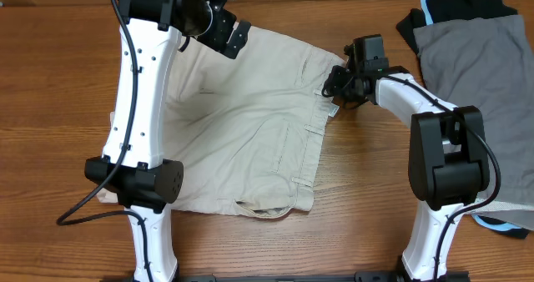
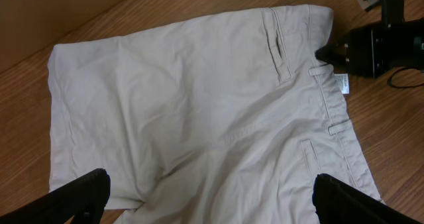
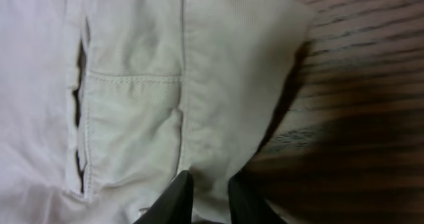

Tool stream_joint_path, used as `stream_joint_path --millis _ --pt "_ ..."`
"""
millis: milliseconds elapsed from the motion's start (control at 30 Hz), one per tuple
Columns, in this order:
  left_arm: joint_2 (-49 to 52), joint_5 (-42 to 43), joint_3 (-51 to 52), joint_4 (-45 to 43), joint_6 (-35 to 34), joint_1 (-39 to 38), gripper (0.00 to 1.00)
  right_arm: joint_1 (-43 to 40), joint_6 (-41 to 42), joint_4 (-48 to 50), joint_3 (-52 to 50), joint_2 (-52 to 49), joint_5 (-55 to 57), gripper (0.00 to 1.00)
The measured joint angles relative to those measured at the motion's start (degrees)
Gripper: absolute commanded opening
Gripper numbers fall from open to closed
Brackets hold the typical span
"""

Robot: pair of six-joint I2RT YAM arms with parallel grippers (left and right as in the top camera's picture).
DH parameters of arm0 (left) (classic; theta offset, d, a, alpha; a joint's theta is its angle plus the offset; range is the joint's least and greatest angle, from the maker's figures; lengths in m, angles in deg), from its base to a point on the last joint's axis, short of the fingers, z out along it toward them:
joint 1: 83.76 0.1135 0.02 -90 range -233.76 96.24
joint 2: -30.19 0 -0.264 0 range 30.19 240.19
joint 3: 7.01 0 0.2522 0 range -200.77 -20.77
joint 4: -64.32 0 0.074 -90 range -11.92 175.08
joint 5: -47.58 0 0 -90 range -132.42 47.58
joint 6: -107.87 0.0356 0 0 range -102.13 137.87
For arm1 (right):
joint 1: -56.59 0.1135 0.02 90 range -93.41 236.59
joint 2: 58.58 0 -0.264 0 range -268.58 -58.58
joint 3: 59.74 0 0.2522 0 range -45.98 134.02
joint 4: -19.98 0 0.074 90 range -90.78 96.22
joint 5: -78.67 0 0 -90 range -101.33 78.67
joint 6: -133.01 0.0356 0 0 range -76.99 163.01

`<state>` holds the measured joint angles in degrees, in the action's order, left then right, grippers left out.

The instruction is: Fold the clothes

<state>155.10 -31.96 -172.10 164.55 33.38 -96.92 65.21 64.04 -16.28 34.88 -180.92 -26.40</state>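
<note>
The beige shorts (image 1: pixel 250 123) lie flat on the wooden surface (image 1: pixel 67 90). The waistband (image 1: pixel 327 123) is on the right side and runs from the far edge to the near edge. The two legs point to the left.

The right pincer (image 3: pixel 209 181) is at the far end of the waistband, close to the small white label (image 2: pixel 342 83). Its two fingers are almost together, with a bit of the cloth edge between them, so it looks like it is pinching the shorts. All the rest of the shorts lies to its left.

The left pincer (image 2: pixel 212 181) hangs above the shorts near the far leg. Its fingers are wide apart and hold nothing.

The right arm is the nearer one. I think the fold must go from right to left, waistband over the legs.
</note>
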Motion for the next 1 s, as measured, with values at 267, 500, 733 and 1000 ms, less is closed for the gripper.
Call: stream_joint_path --millis 267,500,733,1000 --pt "0.00 0.00 0.00 -0.42 -0.02 0.00 1.00 0.04 -0.04 -1.22 0.00 0.00 3.61 0.04" --pt "0.00 0.00 0.00 -0.70 -0.02 0.00 1.00 0.11 -0.07 -1.49 0.00 -0.02 6.32 0.04" --pt "0.00 0.02 0.00 -1.49 0.00 0.00 1.00 0.42 -0.11 2.27 0.00 -0.24 9.07 0.04" --pt "0.00 0.00 0.00 -3.19 -0.02 -0.85 1.00 -0.70 -0.11 6.49 1.16 -0.61 9.97 0.04"
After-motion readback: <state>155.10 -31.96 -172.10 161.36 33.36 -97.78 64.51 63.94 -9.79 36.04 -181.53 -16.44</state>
